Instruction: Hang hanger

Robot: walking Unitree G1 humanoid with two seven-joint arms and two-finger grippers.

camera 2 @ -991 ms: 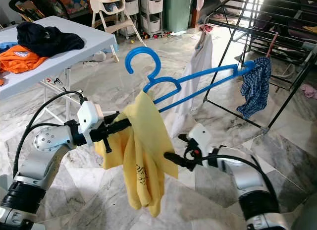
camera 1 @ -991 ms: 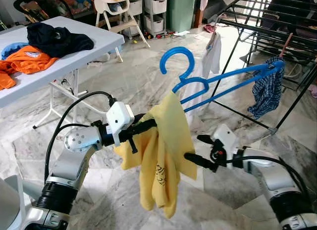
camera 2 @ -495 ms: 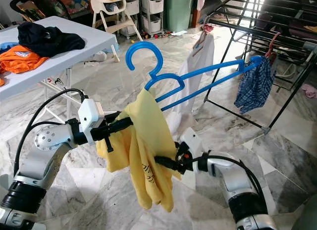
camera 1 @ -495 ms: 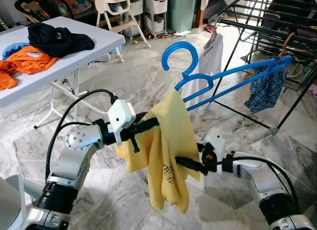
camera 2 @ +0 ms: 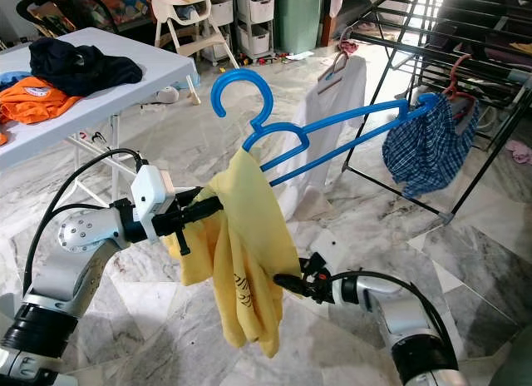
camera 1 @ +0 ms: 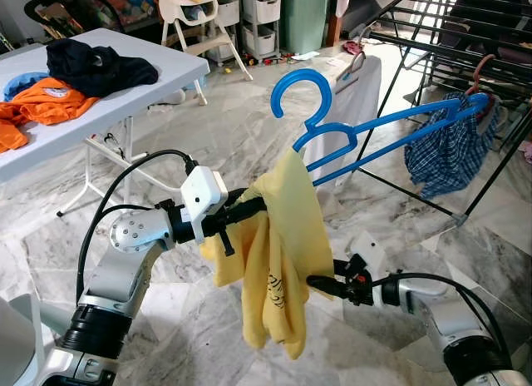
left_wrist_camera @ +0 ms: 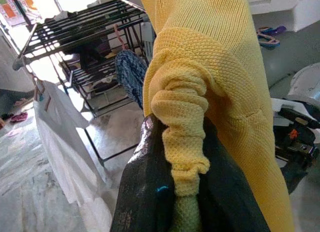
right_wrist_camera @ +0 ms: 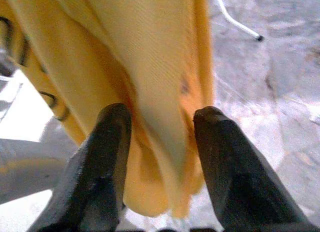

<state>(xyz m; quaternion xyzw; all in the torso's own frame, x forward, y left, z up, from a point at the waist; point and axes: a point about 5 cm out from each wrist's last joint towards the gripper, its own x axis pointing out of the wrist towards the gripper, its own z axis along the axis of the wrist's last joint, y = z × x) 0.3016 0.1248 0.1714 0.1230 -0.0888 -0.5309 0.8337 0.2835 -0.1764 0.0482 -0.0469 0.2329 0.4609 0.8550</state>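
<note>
A blue plastic hanger (camera 1: 332, 141) stands up in front of me, hook (camera 1: 295, 91) on top and one long arm reaching right toward the drying rack (camera 1: 440, 45). A yellow garment (camera 1: 278, 253) is draped over the hanger's near end and hangs down. My left gripper (camera 1: 249, 210) is shut on a bunched roll of that yellow cloth (left_wrist_camera: 182, 137) at the hanger's shoulder. My right gripper (camera 1: 320, 279) comes in low from the right at the garment's lower right edge. Its fingers (right_wrist_camera: 107, 147) stand open with a fold of the yellow cloth (right_wrist_camera: 160, 107) between them.
A black drying rack stands at the right with a white shirt (camera 1: 353, 86) and a checked blue cloth (camera 1: 449, 149) hanging on it. A white folding table (camera 1: 158, 82) at the left carries orange (camera 1: 50, 99) and dark (camera 1: 100, 66) clothes. Marble floor lies below.
My right gripper went from open beside the garment into its lower edge and now sits lower and a little to the right, open around the cloth. The left arm has held still.
</note>
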